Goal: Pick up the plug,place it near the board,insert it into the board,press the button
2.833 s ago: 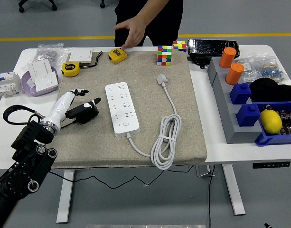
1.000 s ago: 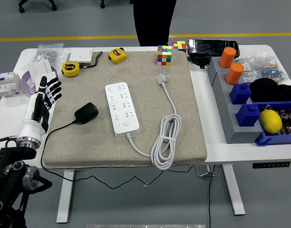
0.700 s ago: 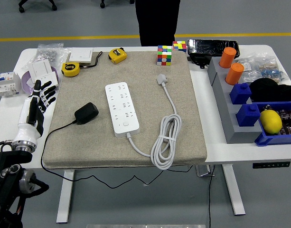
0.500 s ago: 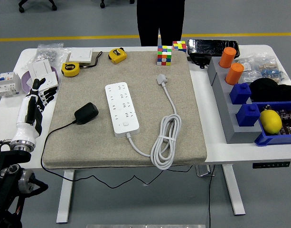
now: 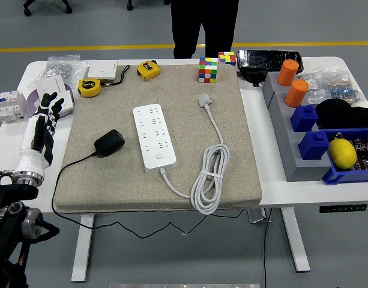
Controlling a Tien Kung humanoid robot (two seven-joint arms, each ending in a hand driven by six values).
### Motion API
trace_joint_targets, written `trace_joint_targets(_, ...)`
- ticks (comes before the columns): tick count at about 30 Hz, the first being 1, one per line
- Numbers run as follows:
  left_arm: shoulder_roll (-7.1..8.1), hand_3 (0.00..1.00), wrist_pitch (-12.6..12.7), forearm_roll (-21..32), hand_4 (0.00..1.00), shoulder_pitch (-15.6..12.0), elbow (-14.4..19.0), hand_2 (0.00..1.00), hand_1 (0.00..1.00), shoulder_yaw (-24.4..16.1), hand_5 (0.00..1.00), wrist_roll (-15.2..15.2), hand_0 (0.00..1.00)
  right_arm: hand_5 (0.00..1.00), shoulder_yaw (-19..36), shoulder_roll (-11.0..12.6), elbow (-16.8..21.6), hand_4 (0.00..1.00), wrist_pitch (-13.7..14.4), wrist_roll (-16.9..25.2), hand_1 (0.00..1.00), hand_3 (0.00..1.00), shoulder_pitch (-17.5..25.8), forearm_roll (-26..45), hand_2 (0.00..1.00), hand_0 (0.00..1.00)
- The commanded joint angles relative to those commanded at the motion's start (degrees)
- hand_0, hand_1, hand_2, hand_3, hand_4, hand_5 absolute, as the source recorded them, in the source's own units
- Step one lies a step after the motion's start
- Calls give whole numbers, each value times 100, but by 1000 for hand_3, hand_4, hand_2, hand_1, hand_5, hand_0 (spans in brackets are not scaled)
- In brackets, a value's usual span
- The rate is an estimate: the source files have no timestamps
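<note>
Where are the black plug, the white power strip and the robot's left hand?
black plug (image 5: 109,143), head view, top of its body
white power strip (image 5: 154,135), head view, middle of its face
left hand (image 5: 41,128), head view, back of hand

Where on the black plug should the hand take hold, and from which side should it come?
Probably grip the black plug across its blocky body, coming from above and from the left, where the open left hand is. Its cable leaves at the near-left end, so keep the fingers off that end. The power strip lies apart on its right.

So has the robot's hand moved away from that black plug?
Yes. The left hand let go and pulled back left, off the mat; the plug lies there.
</note>
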State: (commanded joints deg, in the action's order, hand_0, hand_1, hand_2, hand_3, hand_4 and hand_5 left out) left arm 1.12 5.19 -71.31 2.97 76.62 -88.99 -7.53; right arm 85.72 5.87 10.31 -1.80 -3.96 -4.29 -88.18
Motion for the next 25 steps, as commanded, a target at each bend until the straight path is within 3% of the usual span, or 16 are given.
trace_joint_targets(4, 9, 948, -18, 105, 998, -24, 17, 860, 931, 21, 998, -9, 976, 989, 15, -11, 0, 998, -1, -7, 802, 797, 1, -5, 784, 869)
trace_joint_targets(5, 12, 905, 7, 106, 998, -27, 24, 748, 792, 35, 998, -10, 830, 989, 10, -11, 0, 998, 1, -4, 798, 797, -4, 5, 782, 862)
trace_joint_targets(10, -16, 905, -30, -31, 998, -46, 34, 748, 792, 17, 998, 47, 830, 989, 14, -10, 0, 998, 3, -6, 798, 797, -16, 2, 782, 862)
trace_joint_targets(11, -18, 750, -28, -57, 998, -47, 34, 899, 946, 10, 998, 50, 913, 990, 17, -12, 0, 998, 3, -8, 798, 796, -17, -7, 780, 863)
trace_joint_targets(16, -10, 750, -35, -12, 998, -44, 38, 899, 946, -12, 998, 34, 913, 990, 6, -21, 0, 998, -10, -10, 798, 796, -10, -42, 780, 863)
trace_joint_targets(17, -10, 865, -42, -8, 998, -48, 42, 879, 897, -15, 998, 36, 863, 990, 10, -22, 0, 998, -11, -10, 796, 795, -10, -50, 778, 859)
trace_joint_targets(25, -19, 865, -69, -7, 998, -80, 28, 879, 897, 13, 998, 61, 863, 990, 2, -2, 0, 998, -13, -1, 796, 795, -28, -67, 778, 859)
